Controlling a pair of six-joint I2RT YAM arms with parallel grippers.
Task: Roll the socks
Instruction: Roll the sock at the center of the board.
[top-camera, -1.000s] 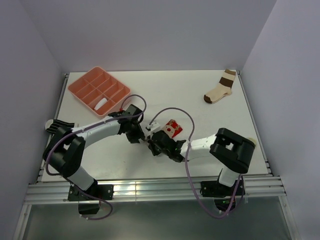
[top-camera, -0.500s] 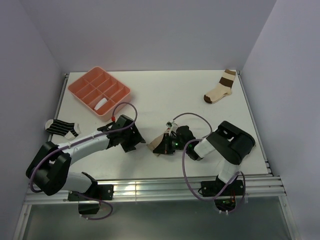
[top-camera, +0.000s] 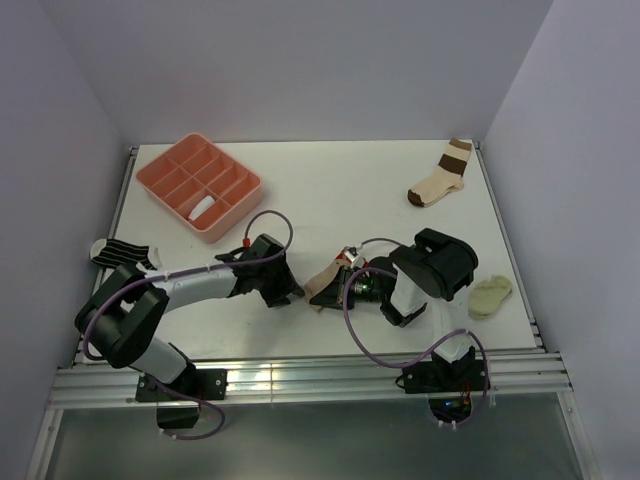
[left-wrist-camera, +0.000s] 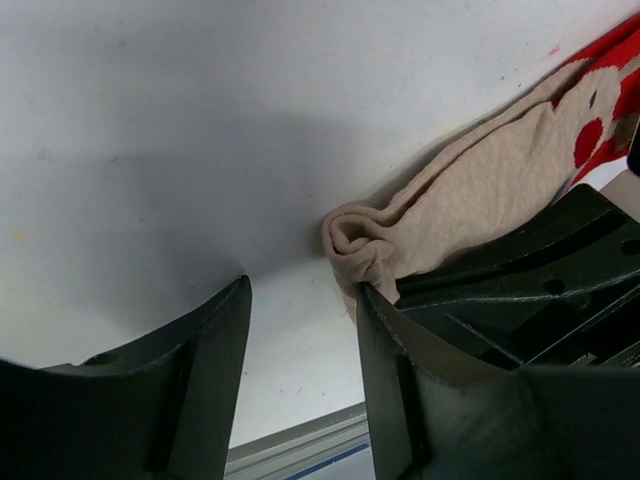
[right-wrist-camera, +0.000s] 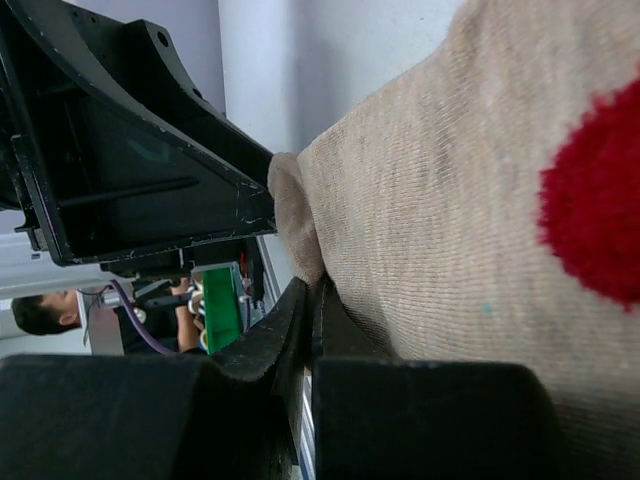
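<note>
The tan sock with the red end (top-camera: 325, 279) lies just in front of the table's middle. Its near end is curled into a small roll (left-wrist-camera: 358, 245), and the red part shows at the far end (left-wrist-camera: 610, 90). My left gripper (top-camera: 289, 292) is open (left-wrist-camera: 300, 300); its right finger (left-wrist-camera: 400, 380) touches the curled end. My right gripper (top-camera: 338, 286) is shut (right-wrist-camera: 305, 315) on the tan sock's edge (right-wrist-camera: 450, 200). The black-and-white striped sock (top-camera: 124, 254) lies at the left edge.
A pink compartment tray (top-camera: 160, 170) at the back left holds a small white item (top-camera: 203, 207). A cream sock with broad brown bands (top-camera: 440, 181) lies at the back right. A pale yellowish lump (top-camera: 490, 297) lies right of the right arm.
The right arm has folded in and now mostly hides the sock's red end. The left gripper has shifted right to the sock's curled end. The yellowish lump is uncovered.
</note>
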